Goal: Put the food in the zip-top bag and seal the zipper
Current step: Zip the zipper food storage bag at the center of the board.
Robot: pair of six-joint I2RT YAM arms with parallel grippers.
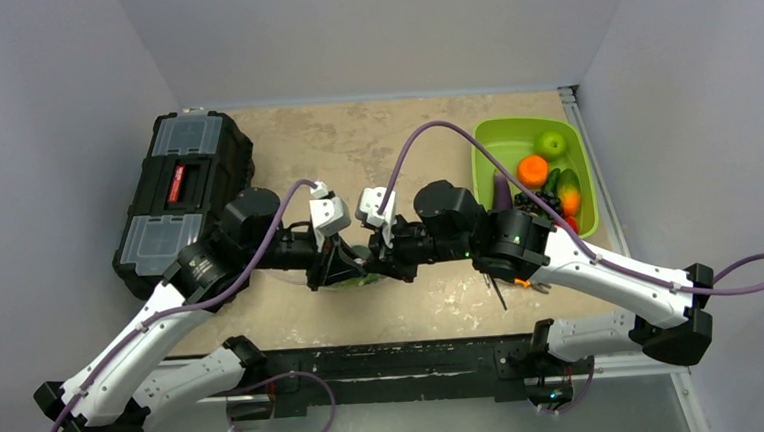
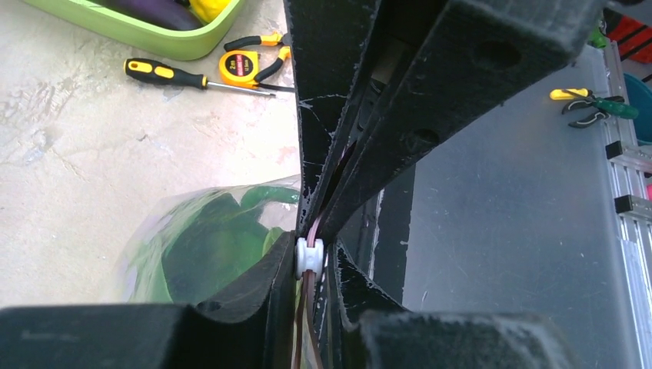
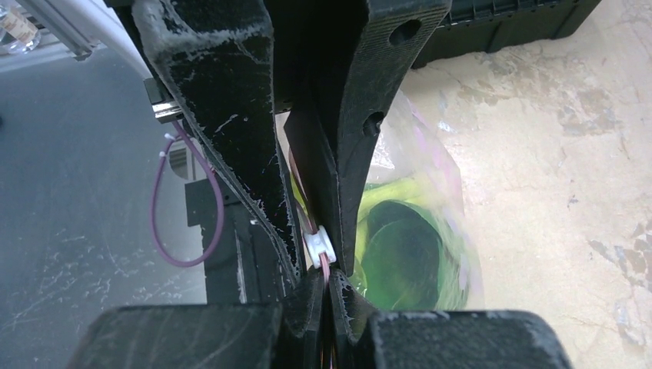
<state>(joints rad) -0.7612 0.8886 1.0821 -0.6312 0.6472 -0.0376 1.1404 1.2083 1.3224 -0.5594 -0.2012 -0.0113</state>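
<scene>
The leafy green vegetables [image 2: 207, 257] are contained in the clear floppy plastic bag [image 3: 442, 177], whose pale-pink zipper strip [image 2: 307, 327] is pinched by the left gripper [image 2: 311, 257] and the right gripper [image 3: 327, 270], so sealing is judged unfinished.

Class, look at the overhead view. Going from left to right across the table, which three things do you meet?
black toolbox → clear bag of greens → green bin

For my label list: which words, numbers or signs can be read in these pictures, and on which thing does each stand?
"2m": on the yellow tape measure.
Red part on the black toolbox lid: any writing is too small to read.
No other text can be read.
</scene>
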